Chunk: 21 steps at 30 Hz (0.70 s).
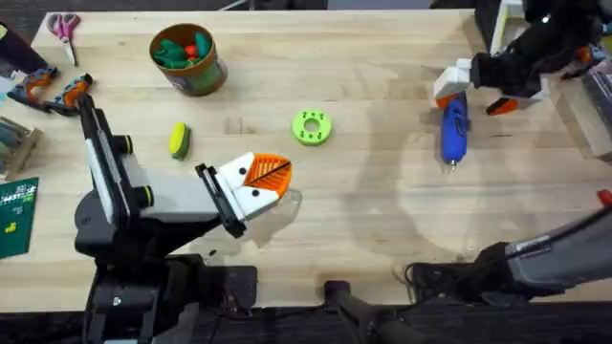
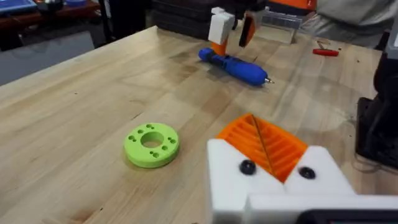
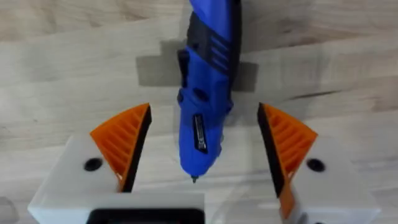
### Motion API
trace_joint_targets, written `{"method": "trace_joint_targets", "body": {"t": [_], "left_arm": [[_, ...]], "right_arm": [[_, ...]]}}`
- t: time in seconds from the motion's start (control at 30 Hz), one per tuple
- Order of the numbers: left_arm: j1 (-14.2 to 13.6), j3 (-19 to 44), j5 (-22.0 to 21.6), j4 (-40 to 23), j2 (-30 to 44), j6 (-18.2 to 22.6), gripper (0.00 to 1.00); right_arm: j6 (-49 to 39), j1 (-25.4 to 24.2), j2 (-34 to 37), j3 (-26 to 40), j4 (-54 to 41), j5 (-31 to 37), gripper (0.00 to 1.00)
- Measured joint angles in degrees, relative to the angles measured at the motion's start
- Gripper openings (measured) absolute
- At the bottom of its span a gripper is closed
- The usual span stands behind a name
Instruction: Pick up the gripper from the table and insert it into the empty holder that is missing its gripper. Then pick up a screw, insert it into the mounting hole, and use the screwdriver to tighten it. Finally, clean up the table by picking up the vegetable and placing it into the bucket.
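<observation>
The blue screwdriver (image 1: 452,132) lies on the table at the right, bit pointing toward the near edge. My right gripper (image 1: 457,84) is open and straddles it; the orange pads (image 3: 124,140) stand on either side of the blue body (image 3: 208,74) without touching it. My left gripper (image 1: 256,182) hovers near the table's middle, shut, its orange pads (image 2: 261,146) pressed together with nothing visible between them. The yellow-green vegetable (image 1: 179,139) lies to its left. Behind that stands the bucket (image 1: 188,57), holding green and red produce. The loose gripper, the holder and the screw are out of view.
A flat green ring (image 1: 311,126) with holes lies between the two grippers. Orange-handled pliers (image 1: 55,93) and pink scissors (image 1: 65,26) sit at the far left, and a green card (image 1: 17,215) at the left edge. A small red item (image 2: 325,52) lies at the right.
</observation>
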Motion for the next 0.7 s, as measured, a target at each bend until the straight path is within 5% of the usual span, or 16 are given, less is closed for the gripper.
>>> {"method": "trace_joint_targets", "body": {"t": [0.7], "left_arm": [[0.0,0.0,0.0,0.0,0.0,0.0,0.004]], "right_arm": [[0.0,-0.7,9.2,-0.1,8.4,-2.6,0.994]]}}
